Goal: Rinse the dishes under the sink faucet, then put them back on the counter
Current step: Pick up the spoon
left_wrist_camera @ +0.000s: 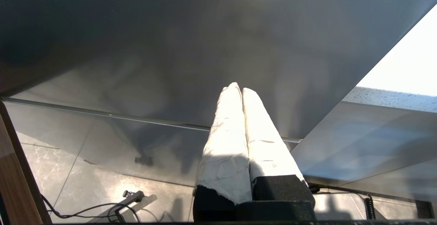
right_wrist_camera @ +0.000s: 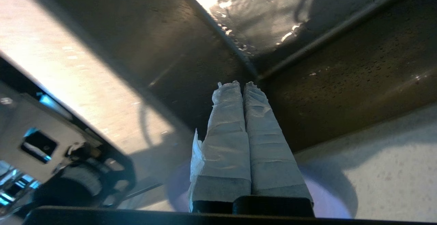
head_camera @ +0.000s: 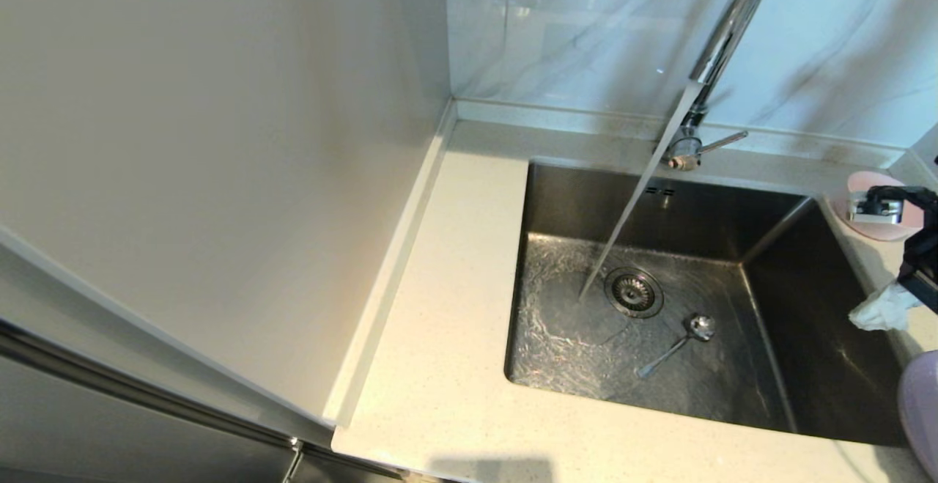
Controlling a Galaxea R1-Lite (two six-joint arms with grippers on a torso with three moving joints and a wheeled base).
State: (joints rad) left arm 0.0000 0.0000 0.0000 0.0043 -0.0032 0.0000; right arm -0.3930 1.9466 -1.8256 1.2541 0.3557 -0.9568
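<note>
Water runs from the faucet point(head_camera: 722, 36) into the sink point(head_camera: 806, 336), where the spoon point(head_camera: 678, 345) lies right of center. At the frame's right edge the right gripper point(right_wrist_camera: 241, 85), fingers pressed together and empty, hangs above the plate point(head_camera: 922, 410), with the bowl point(head_camera: 876, 208) upper right on the counter point(head_camera: 447, 322).

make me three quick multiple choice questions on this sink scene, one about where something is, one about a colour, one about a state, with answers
1. Where does the spoon lie?
A. on the counter
B. on the sink floor beside the drain strainer
C. in the pink bowl

2. What colour is the bowl on the counter right of the sink?
A. pale pink
B. dark green
C. black

3. What state is the faucet in?
A. off and dry
B. running
C. removed

Answers: 1 B, the spoon rests on the wet basin floor just right of the strainer. 2 A, the bowl's rim shows pale pink behind the right arm. 3 B, a stream of water falls from the spout to the basin floor.
</note>
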